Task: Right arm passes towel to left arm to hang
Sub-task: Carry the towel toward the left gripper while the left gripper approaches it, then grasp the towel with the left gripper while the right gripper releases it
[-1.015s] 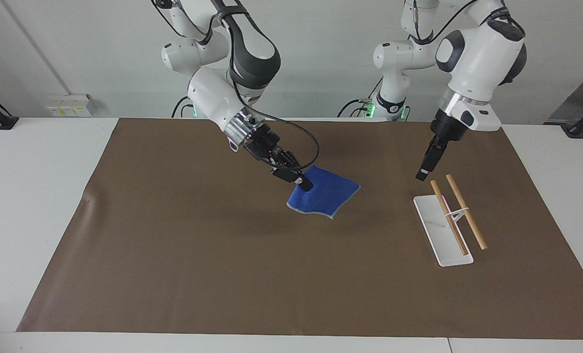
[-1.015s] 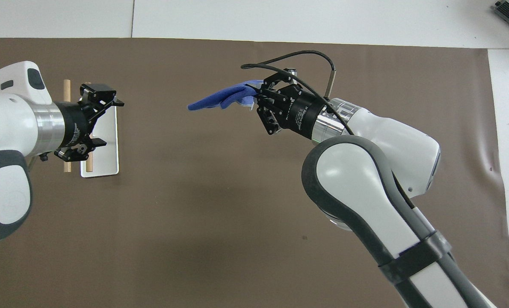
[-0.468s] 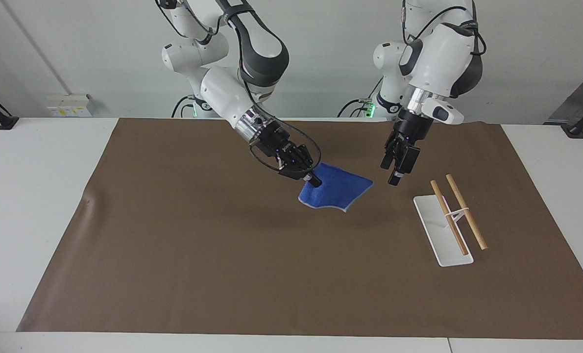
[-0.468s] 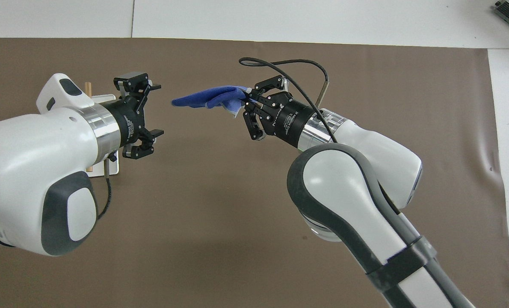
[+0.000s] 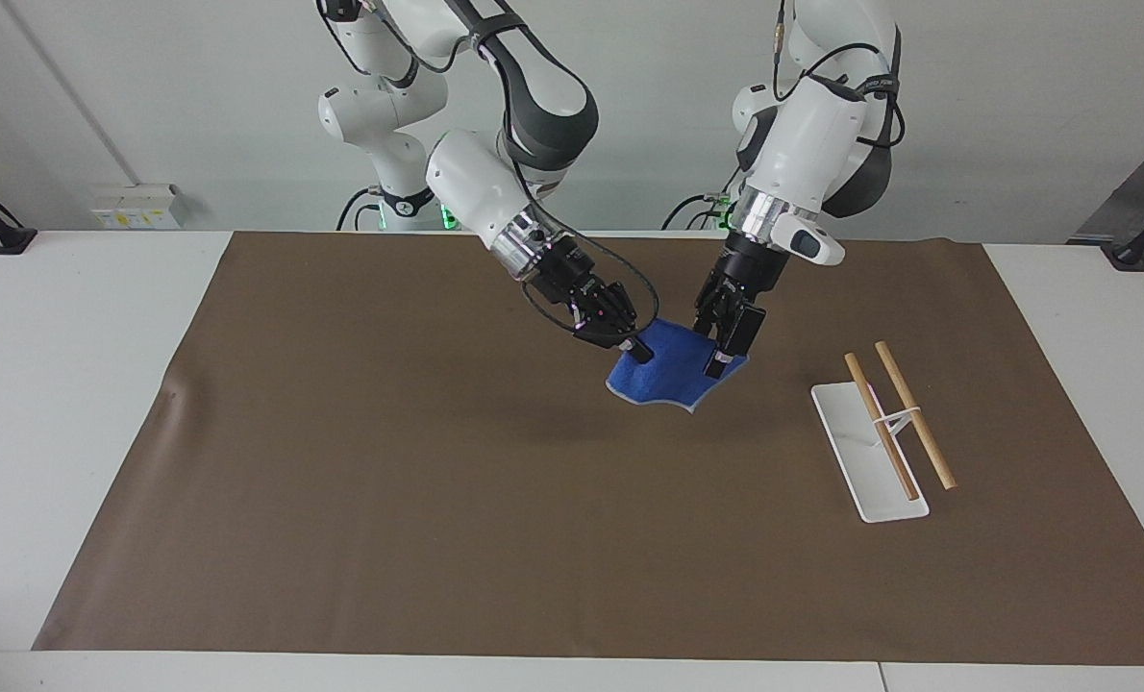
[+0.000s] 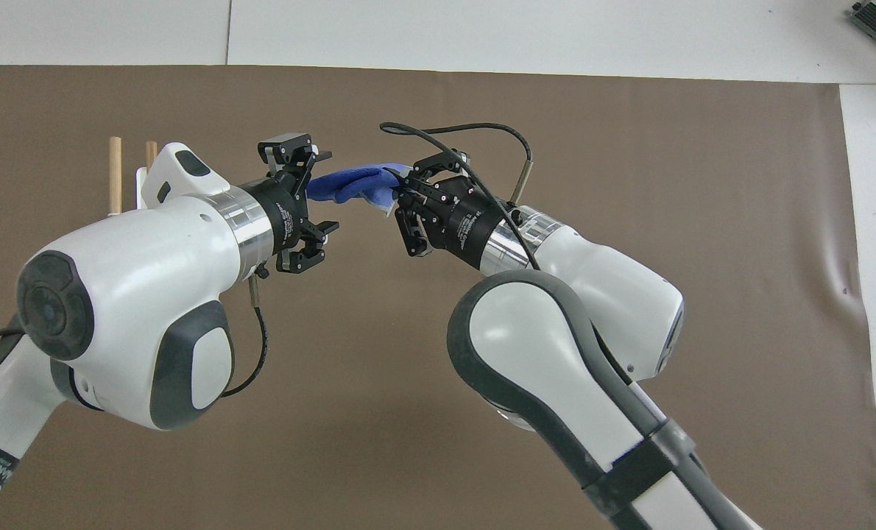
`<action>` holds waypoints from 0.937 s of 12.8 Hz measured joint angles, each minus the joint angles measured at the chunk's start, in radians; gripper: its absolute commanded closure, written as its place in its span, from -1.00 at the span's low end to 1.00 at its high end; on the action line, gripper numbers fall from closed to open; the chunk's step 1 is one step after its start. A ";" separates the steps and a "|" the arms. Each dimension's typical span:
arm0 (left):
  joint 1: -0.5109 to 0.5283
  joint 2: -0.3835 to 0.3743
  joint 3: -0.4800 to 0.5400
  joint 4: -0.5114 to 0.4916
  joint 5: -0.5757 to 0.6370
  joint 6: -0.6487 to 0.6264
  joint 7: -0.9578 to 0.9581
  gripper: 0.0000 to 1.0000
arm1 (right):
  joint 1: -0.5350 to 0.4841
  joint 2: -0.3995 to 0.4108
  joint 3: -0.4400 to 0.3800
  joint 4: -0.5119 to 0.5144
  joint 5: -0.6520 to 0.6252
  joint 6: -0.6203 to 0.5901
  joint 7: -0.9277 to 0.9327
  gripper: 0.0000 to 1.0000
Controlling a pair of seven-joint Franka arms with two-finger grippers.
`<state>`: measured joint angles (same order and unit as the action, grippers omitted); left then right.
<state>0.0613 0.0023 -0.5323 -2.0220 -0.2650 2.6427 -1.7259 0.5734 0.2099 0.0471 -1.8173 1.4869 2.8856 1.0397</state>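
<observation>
Over the last second the left gripper (image 5: 723, 348) had swung away from its place above the white rack (image 5: 865, 452) at the right of the facing view and come in toward the picture's centre, while the right gripper (image 5: 630, 343) carried the towel (image 5: 673, 370) a little the opposite way to meet it. The gap that stood between them half a second earlier was gone: in the facing view the left gripper's fingers now sat at the towel's free corner, one showing in front of the blue cloth, and the overhead view put its tips right at the towel's end, left of centre in that frame. The right gripper was clenched on the opposite corner, holding the towel in the air over the brown mat (image 5: 341, 481), just above the middle of the facing view. The left gripper's jaws stood parted around the cloth edge and had not yet pinched it, as far as could be read. In my judgement the handover was at the point of the second grasp: the left gripper needed to close before the right one let go. The towel's long axis ran roughly across the frame between the two grippers, nearly level, its loose lower edge sagging toward the mat. The rack with its two wooden rods (image 5: 899, 423) waited untouched at the right of the facing view.
</observation>
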 measured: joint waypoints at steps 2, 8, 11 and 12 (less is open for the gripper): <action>0.013 0.002 0.000 -0.001 0.000 0.000 0.076 0.33 | 0.000 0.000 0.000 0.000 0.000 0.000 0.000 1.00; 0.058 0.010 -0.001 -0.009 0.000 -0.001 0.234 1.00 | 0.000 0.003 0.000 0.000 0.000 0.000 0.000 1.00; 0.065 0.010 -0.001 -0.010 0.000 -0.001 0.235 1.00 | 0.000 0.006 0.000 0.000 0.000 0.000 -0.001 -0.93; 0.066 0.010 0.001 -0.010 0.000 -0.001 0.235 1.00 | 0.000 0.007 0.000 0.000 0.000 0.000 -0.006 -1.00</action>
<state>0.1274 0.0123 -0.5317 -2.0319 -0.2650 2.6417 -1.4909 0.5735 0.2170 0.0471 -1.8172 1.4869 2.8857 1.0340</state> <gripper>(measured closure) 0.978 0.877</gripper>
